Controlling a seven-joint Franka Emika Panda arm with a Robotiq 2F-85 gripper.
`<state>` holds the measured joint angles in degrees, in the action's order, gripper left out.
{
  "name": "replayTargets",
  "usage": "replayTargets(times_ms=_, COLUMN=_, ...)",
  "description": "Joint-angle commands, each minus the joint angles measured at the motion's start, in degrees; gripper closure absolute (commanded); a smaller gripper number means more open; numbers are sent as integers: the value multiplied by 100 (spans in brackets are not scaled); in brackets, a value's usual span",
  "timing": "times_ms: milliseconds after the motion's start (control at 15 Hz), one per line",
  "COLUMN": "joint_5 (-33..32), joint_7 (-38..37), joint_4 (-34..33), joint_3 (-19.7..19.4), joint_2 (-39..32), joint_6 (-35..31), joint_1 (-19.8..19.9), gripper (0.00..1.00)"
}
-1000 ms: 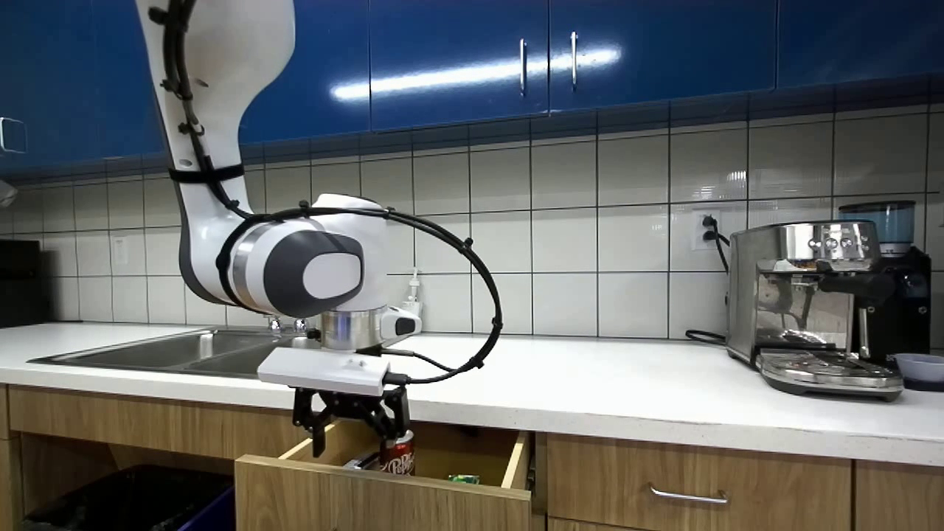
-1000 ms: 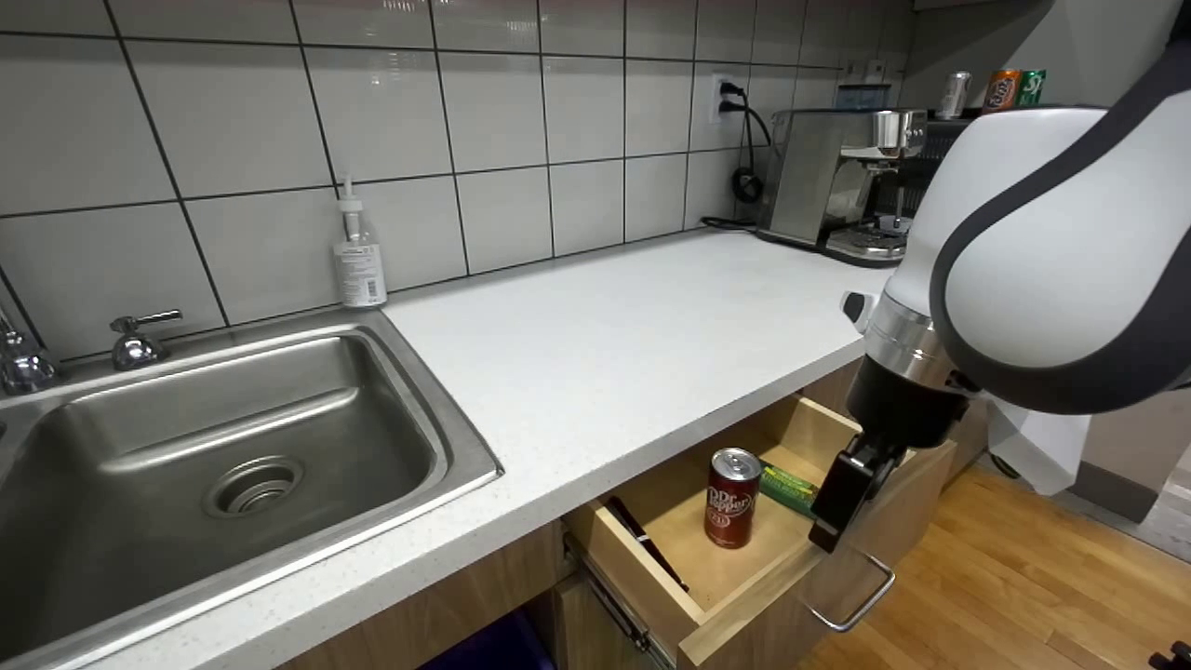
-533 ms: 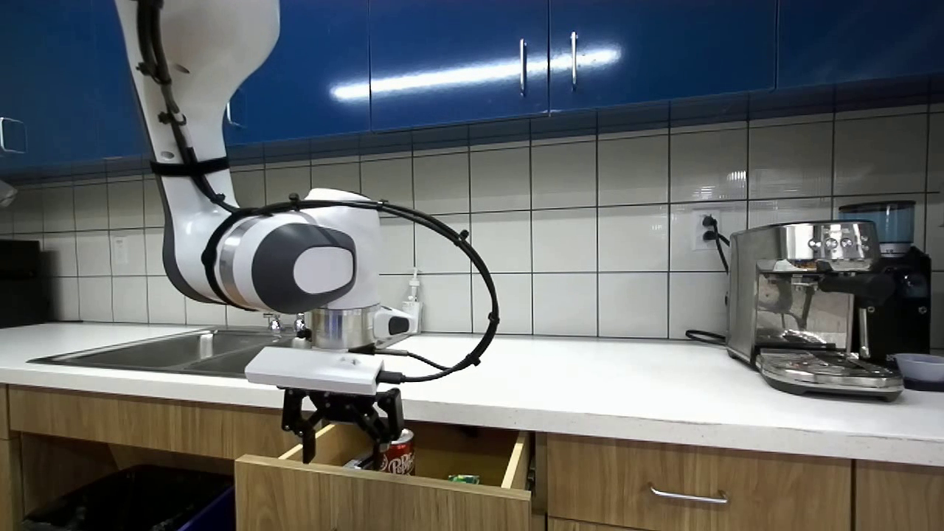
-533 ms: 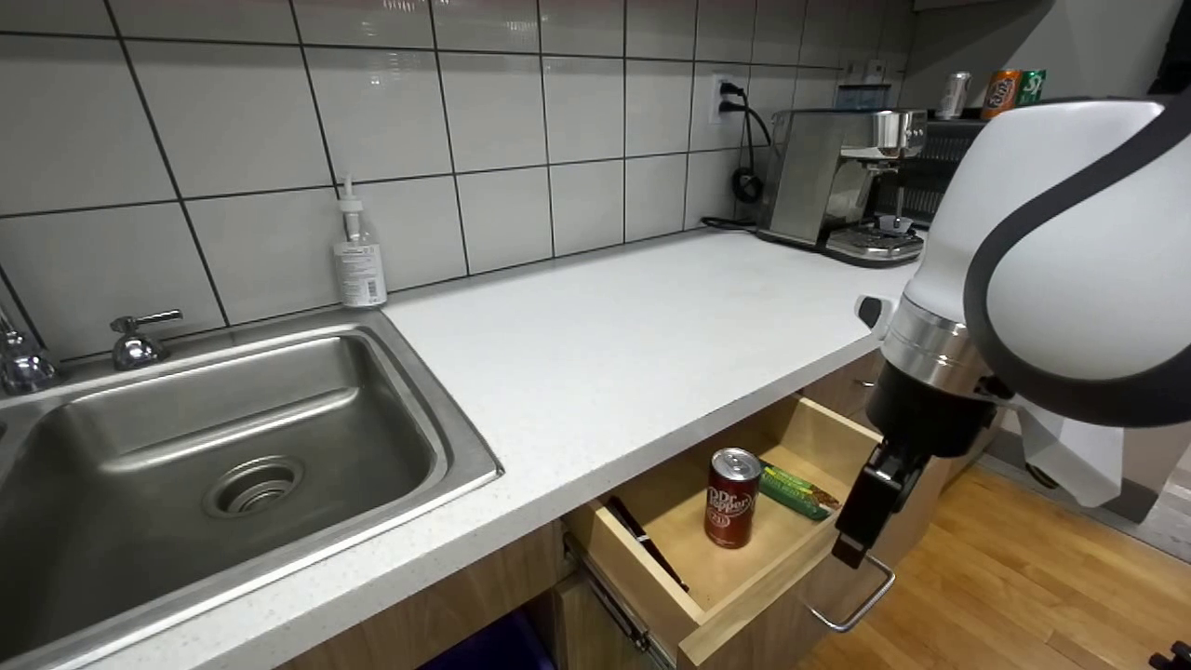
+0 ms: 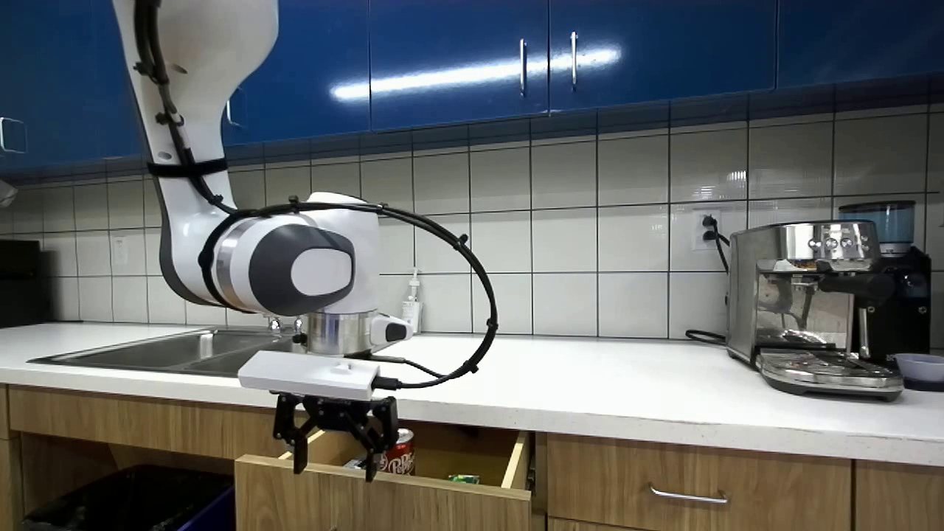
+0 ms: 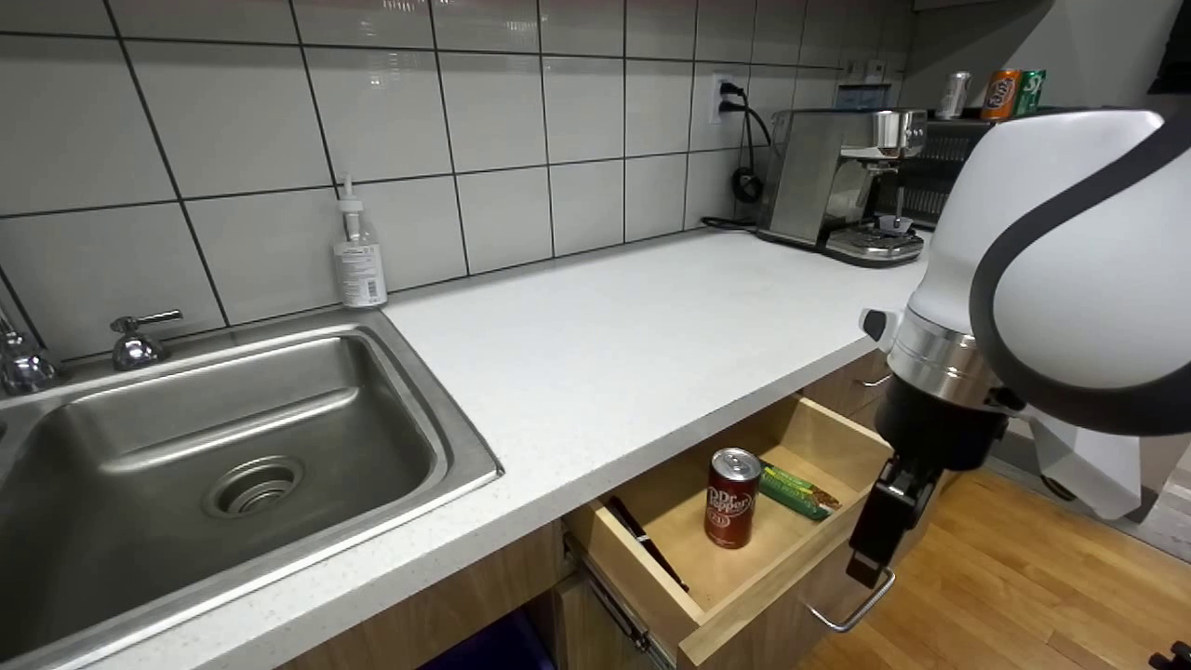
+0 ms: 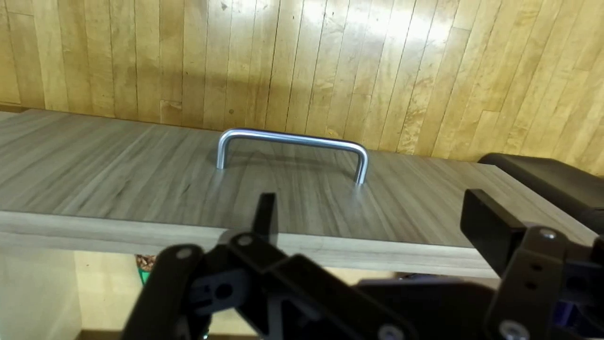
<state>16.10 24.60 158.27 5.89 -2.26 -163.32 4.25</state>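
My gripper stands open at the front of a pulled-out wooden drawer, with nothing between its fingers. In the wrist view the fingers reach over the drawer front's top edge. The silver bar handle lies beyond the fingertips there. In an exterior view the fingertips overlap the handle; whether they touch it I cannot tell. Inside the drawer a red Dr Pepper can stands upright. Beside it lie a green packet and a thin dark stick.
A white countertop runs above the drawer, its edge close behind the arm. A steel sink, a soap bottle and an espresso machine are on it. Below left sits a dark bin. Blue cabinets hang overhead.
The arm has drawn outward from the counter, past the drawer front, and the gripper has tilted and come a little toward the handle. Drawer, can and packet have stayed put.
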Motion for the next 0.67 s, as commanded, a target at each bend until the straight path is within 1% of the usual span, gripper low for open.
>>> replayTargets(times_ms=0, joint_5=-310, joint_7=-112, joint_4=62, joint_3=-164, joint_2=66, joint_6=120, joint_1=-140, gripper=0)
replayTargets(times_ms=267, joint_5=-758, joint_7=-304, joint_4=-4, joint_3=-257, joint_2=-142, joint_6=33, joint_1=-168, gripper=0)
replayTargets(times_ms=600, joint_5=-941, joint_7=-372, joint_4=-82, joint_3=-287, joint_2=-380, joint_6=-4, joint_1=-132, gripper=0)
